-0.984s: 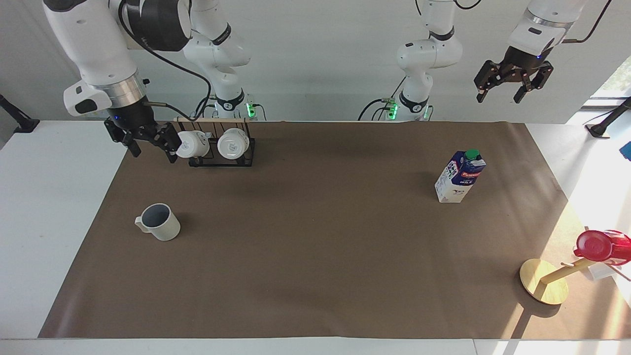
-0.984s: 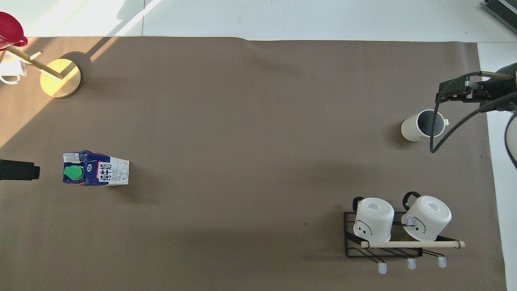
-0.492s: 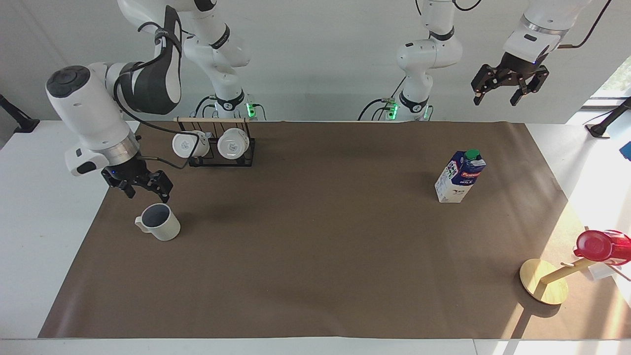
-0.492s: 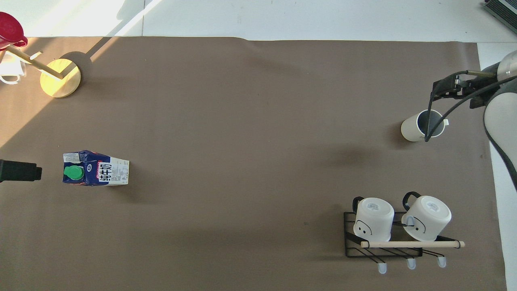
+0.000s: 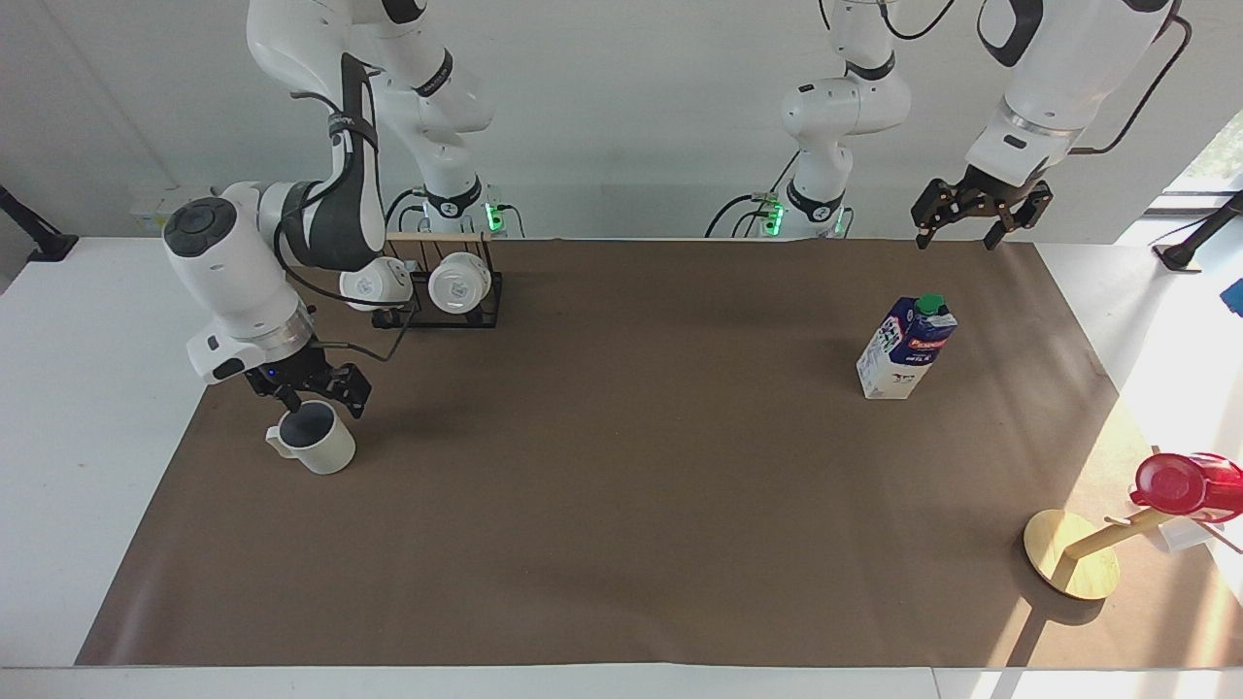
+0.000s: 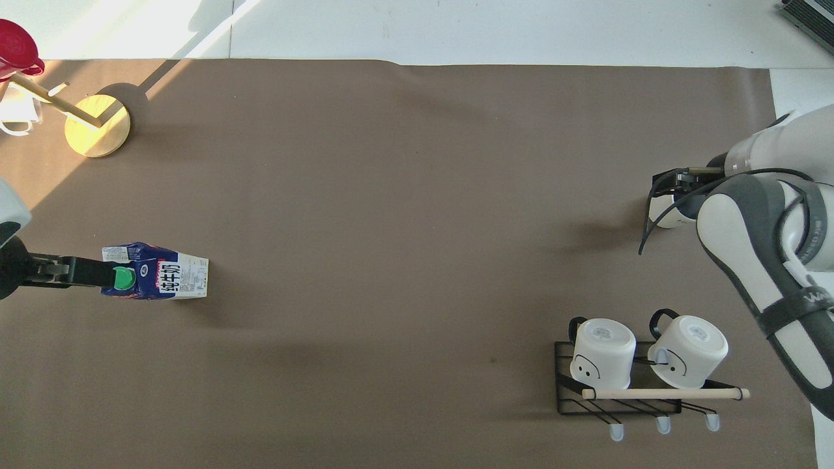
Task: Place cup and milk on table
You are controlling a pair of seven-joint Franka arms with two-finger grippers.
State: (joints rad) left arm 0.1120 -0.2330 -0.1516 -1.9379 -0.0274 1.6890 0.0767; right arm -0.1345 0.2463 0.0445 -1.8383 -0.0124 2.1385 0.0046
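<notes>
The cream cup (image 5: 320, 445) stands upright on the brown mat of the table (image 5: 621, 505), toward the right arm's end. My right gripper (image 5: 313, 390) hangs open just above its rim, one finger to each side. In the overhead view the right arm covers most of the cup (image 6: 663, 213), and the right gripper (image 6: 672, 184) shows as dark links over it. The milk (image 5: 905, 348) stands upright toward the left arm's end. My left gripper (image 5: 974, 212) is open, up in the air above the carton. Seen from overhead, the left gripper (image 6: 98, 280) overlaps the green cap of the milk (image 6: 166, 280).
A black wire rack (image 5: 456, 318) with two white mugs (image 6: 638, 355) sits near the right arm's base. A wooden stand (image 5: 1068, 555) with a red cup (image 5: 1180, 482) stands at the mat's corner farthest from the robots, at the left arm's end.
My right gripper has come down to just above the cup. My left gripper has lowered and moved over the milk. Cup and carton have not moved.
</notes>
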